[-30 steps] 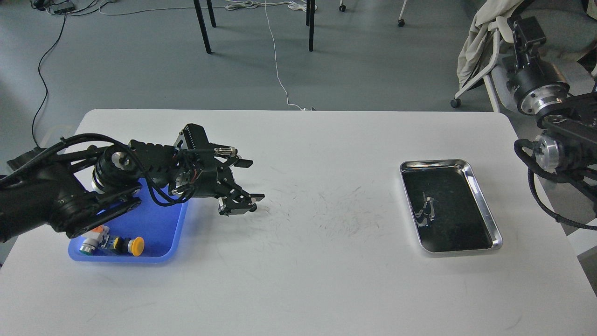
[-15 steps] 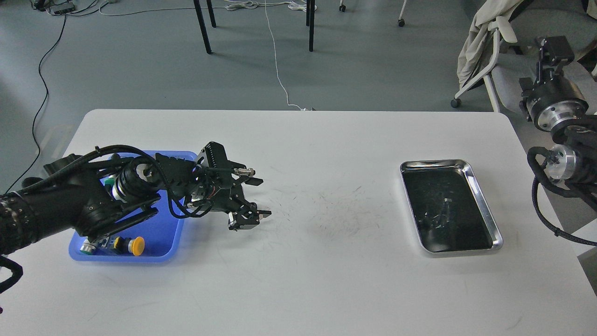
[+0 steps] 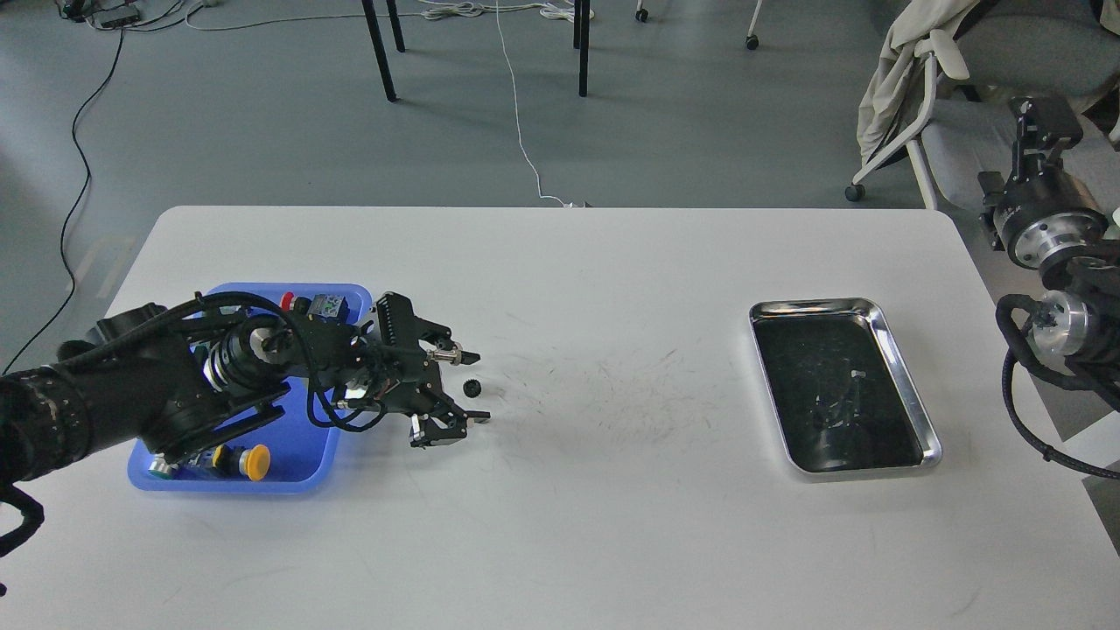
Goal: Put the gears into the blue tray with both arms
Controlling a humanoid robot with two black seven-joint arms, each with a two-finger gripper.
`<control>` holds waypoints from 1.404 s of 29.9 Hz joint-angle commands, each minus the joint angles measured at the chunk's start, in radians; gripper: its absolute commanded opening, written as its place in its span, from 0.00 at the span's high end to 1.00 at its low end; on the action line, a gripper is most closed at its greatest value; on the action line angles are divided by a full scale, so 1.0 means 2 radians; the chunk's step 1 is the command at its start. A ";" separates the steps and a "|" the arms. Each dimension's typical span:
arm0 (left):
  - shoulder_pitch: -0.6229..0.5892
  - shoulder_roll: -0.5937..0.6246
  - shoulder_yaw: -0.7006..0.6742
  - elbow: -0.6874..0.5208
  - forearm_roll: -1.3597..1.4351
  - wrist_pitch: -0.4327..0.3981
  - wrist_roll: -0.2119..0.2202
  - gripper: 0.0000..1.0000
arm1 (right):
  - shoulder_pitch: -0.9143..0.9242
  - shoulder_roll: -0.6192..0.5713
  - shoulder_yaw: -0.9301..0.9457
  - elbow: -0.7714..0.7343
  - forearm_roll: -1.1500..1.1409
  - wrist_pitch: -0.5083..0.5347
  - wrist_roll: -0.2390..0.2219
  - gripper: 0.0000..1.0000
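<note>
A single tiny black gear lies on the white table just right of the blue tray. My left gripper reaches out over the tray's right rim and is open, one finger beyond the gear and one nearer, neither touching it. My left arm hides much of the tray. My right gripper is raised off the table's far right edge, seen end-on and dark, so its fingers cannot be told apart.
Push-button switches lie in the blue tray, a yellow-capped one at the front and others at its far edge. A shiny steel tray with a dark inside sits at the right. A chair stands behind the right arm.
My left arm drew back to the left and lowered, uncovering more of the blue tray; the gear now shows on the table between its open fingers. My right arm swung farther right.
</note>
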 commanded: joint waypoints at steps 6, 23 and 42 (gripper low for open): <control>-0.002 -0.001 0.005 0.008 0.000 0.000 0.000 0.49 | -0.003 0.003 0.001 0.000 -0.001 0.001 0.002 0.04; -0.004 -0.003 0.019 0.010 0.000 0.000 0.000 0.72 | -0.012 0.005 0.000 -0.001 -0.002 0.002 0.005 0.04; -0.029 0.007 0.019 -0.025 0.000 -0.004 0.000 0.91 | -0.015 0.005 -0.005 -0.007 -0.005 0.004 0.005 0.04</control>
